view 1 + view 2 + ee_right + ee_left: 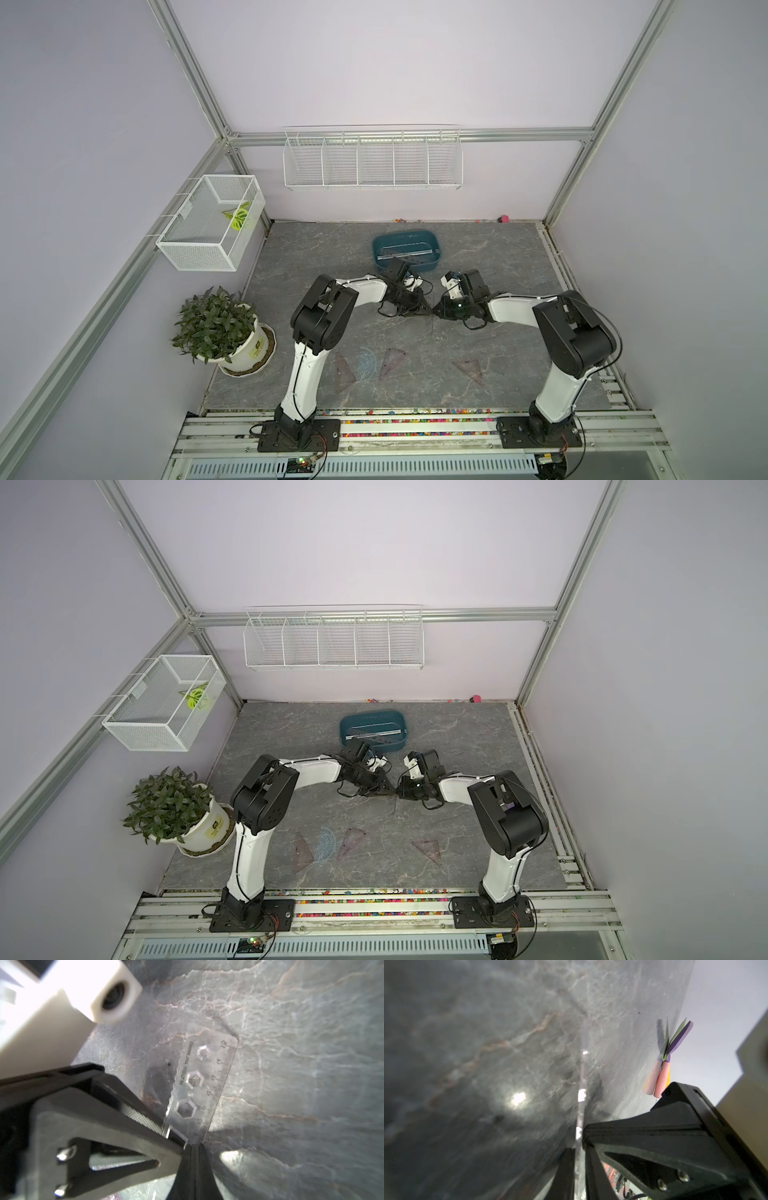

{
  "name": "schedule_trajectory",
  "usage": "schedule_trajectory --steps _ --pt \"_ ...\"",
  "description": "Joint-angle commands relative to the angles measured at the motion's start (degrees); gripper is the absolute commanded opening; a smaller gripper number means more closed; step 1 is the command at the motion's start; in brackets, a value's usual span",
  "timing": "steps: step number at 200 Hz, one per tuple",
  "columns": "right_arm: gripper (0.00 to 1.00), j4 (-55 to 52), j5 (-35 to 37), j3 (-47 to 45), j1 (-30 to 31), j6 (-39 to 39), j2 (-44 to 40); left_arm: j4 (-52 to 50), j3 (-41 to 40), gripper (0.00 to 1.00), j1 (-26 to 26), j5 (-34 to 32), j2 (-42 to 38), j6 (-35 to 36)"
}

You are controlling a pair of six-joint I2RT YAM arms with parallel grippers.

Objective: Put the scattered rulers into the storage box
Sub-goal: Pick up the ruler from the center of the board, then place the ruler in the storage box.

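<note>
Top view: left gripper [427, 309] and right gripper [437, 311] meet tip to tip at mid-frame, just below the storage box [428, 264]; the left arm looks nearer it. Left wrist view: jaws pinch the clear ruler [582, 1076] edge-on, its long axis running up-frame. Right wrist view: jaws clamp the clear ruler [205, 1084], which runs toward the upper right.

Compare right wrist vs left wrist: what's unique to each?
Right wrist only: the clear plastic straight ruler face-on, with scale and hexagon cut-outs; a white block. Left wrist only: a pastel pink-purple-green piece at the edge of the grey marbled tabletop. Both: that ruler, edge-on for left wrist, in the jaws of the right gripper and left gripper, and the tabletop.
</note>
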Motion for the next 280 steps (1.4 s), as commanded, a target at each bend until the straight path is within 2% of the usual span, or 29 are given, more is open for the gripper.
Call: schedule_trajectory --steps 1,11,38,53,81,95,121,153,174,234,280 --pt "0.01 -6.08 3.18 -3.18 0.18 -0.16 3.38 -3.10 -0.93 0.07 -1.76 -2.24 2.56 0.93" --pt "0.01 -6.75 2.56 -3.22 -0.38 -0.44 1.83 -5.04 -0.09 0.00 -1.74 -3.56 1.92 1.90" --pt "0.03 -10.07 2.07 -2.98 -3.23 -2.16 -4.23 -11.21 3.91 0.00 -1.53 -8.72 -3.11 3.83" --pt "0.02 -11.50 1.47 -2.80 -5.43 -3.24 -6.33 -12.93 6.74 0.00 -0.79 -12.60 -6.24 2.16" --pt "0.02 -11.27 -0.65 -3.81 -8.16 -2.98 -8.89 -10.83 10.39 0.00 1.25 -18.33 -9.28 -5.61" --pt "0.02 -10.14 -1.52 -4.77 -8.36 -2.17 -9.99 -10.58 13.88 0.00 1.57 -20.64 -8.74 -8.88" --pt "0.02 -8.72 -3.22 -5.74 -8.95 -1.00 -10.84 -11.09 20.08 0.00 2.19 -29.13 -7.08 -17.16" --pt "0.01 -6.28 -6.49 -7.39 -8.78 0.73 -12.23 -3.34 17.88 0.00 4.35 -37.56 -7.46 -32.51" --pt "0.01 -5.35 -7.20 -8.86 -8.76 1.50 -14.16 3.67 17.35 0.00 4.47 -41.84 -6.43 -37.47" --pt "0.01 -5.91 -7.33 -10.07 -7.38 1.33 -16.95 8.71 25.31 0.00 5.09 -41.75 4.54 -48.16" --pt "0.01 -5.49 -7.04 -11.10 -7.38 1.03 -17.90 5.97 31.11 0.00 4.95 -43.63 9.19 -49.76"
